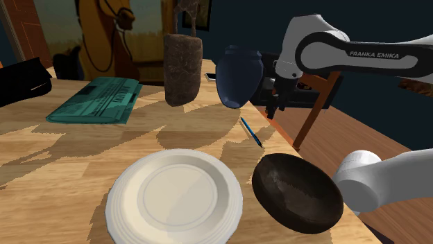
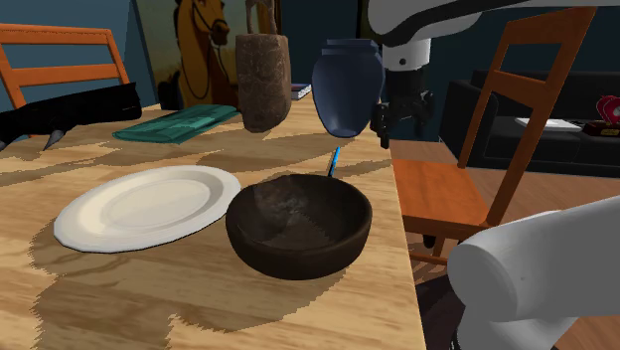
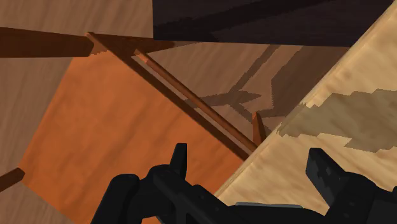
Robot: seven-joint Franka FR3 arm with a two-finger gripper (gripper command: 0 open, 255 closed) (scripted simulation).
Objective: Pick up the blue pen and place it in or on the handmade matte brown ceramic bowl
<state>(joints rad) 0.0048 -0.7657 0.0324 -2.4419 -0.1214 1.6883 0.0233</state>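
Desk: light wooden desk [image 1: 69, 149] carrying bowl and pen.
Bowl: dark brown matte round bowl [image 2: 298, 249], near the desk's edge.
Hand: black two-fingered hand [image 2: 400, 124], fingers spread apart, gripping nothing, above the desk edge.
Pen: slim blue pen [image 1: 251, 132], flat on the desk beyond the bowl.

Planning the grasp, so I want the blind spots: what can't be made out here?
Blue pen: near end hidden behind the brown bowl rim, second exterior view.
Pen's tip versus cap: too small, shoulder view.
Black object: cut off by the shoulder view's left edge.
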